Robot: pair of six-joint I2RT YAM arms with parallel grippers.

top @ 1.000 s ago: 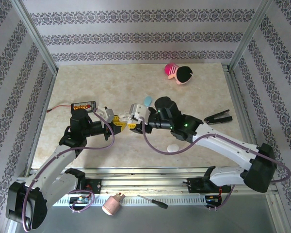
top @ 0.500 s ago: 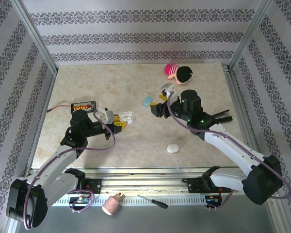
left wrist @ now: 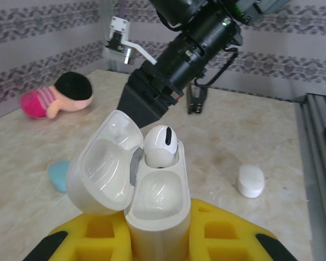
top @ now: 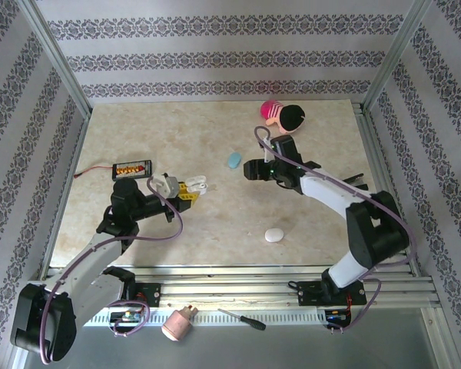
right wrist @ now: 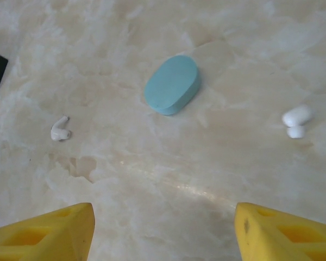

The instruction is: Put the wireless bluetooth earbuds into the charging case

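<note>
My left gripper (top: 190, 187) is shut on an open white charging case (left wrist: 157, 212), held upright between yellow fingers (left wrist: 228, 239). Its lid (left wrist: 100, 163) hangs open to the left. One white earbud (left wrist: 161, 145) sits in the far slot, and the near slot is empty. My right gripper (right wrist: 163, 234) is open above the table with nothing between its fingertips. Ahead of it lie a closed light blue case (right wrist: 171, 84), a loose white earbud (right wrist: 60, 130) to the left and another white earbud (right wrist: 296, 118) to the right.
A closed white case (top: 274, 235) lies at the front middle of the table. A pink and black plush toy (top: 283, 115) is at the back. A black object (top: 355, 181) lies at the right, and a small red and black device (top: 132, 167) at the left.
My right arm has drawn away from the held case and swung right and back toward the blue case. My left gripper has kept hold of the open case and barely moved.
</note>
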